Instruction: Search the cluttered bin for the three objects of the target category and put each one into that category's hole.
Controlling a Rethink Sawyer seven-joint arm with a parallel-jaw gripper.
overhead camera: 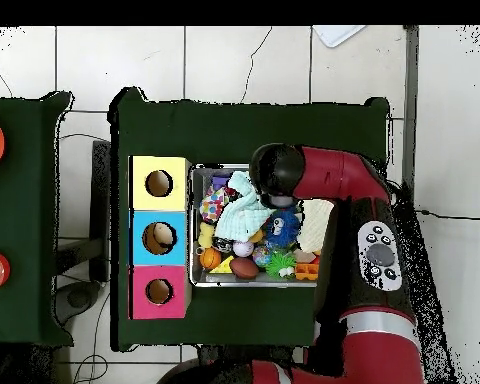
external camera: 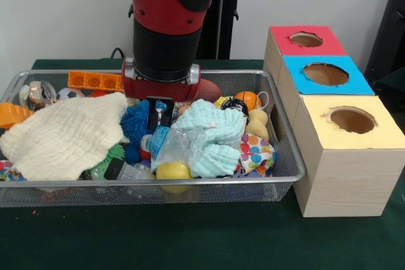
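A dark green table [external camera: 190,238] carries the cluttered bin [external camera: 152,184] beside three wooden boxes [external camera: 345,156]. The gripper [external camera: 159,113] sits low among the toys, its spread impossible to tell. A white wall [external camera: 57,11] stands behind. Overhead alone shows floor tiles [overhead camera: 219,60].

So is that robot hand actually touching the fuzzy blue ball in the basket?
Cannot tell. In the front view the gripper overlaps the blue fuzzy ball, but neither contact nor a gap shows; in the overhead view the ball shows beside the arm.
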